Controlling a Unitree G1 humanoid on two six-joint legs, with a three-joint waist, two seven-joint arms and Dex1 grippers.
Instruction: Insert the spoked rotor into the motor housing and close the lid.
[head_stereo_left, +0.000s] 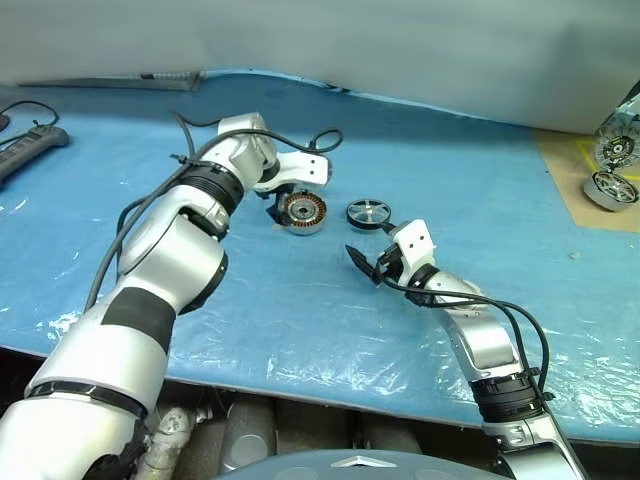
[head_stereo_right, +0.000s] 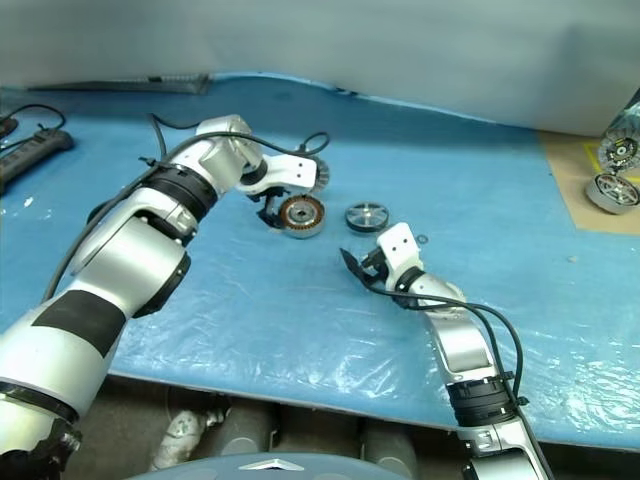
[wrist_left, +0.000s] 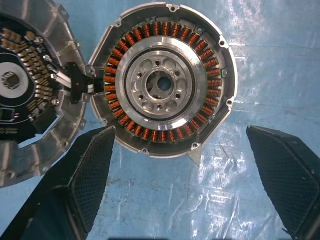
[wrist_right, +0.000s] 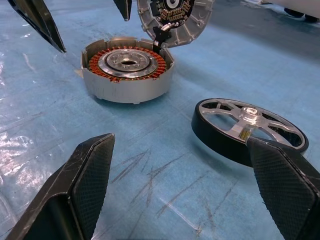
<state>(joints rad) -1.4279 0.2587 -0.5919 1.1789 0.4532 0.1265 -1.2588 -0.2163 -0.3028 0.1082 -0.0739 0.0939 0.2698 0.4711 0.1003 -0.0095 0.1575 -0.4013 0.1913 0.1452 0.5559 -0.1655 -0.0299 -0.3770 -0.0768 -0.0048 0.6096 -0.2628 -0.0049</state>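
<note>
i've got the motor housing (wrist_right: 128, 69) sitting on the blue-covered desk (head_stereo_left: 300, 320), windings up and its cup empty apart from the silver hub. the lid (wrist_right: 175, 19) is hinged open and tilted back behind it, joined by a short black-and-white lead, circuit face showing. the spoked rotor (wrist_right: 249, 129) lies flat on the desk just beside the housing, on my right side, apart from it and untouched.

my left gripper (wrist_left: 185, 175) hangs over the housing pointing steeply down, fingers spread wide with nothing between them. my right gripper (wrist_right: 185, 185) sits low and nearly level, also spread wide and empty, looking across the desk with the rotor just ahead of its right finger.

as i judge it, the step in hand is picking up the rotor, and the left gripper is the one for it. i'd shift so the rim sits between both fingers, not off to one side, and pinch across the rim to keep the ring level. i'd lift it clear, bring it in square over the hub, and lower it straight so it doesn't cock against the windings. i'd keep the left gripper off the lid lead until the rotor is seated.
</note>
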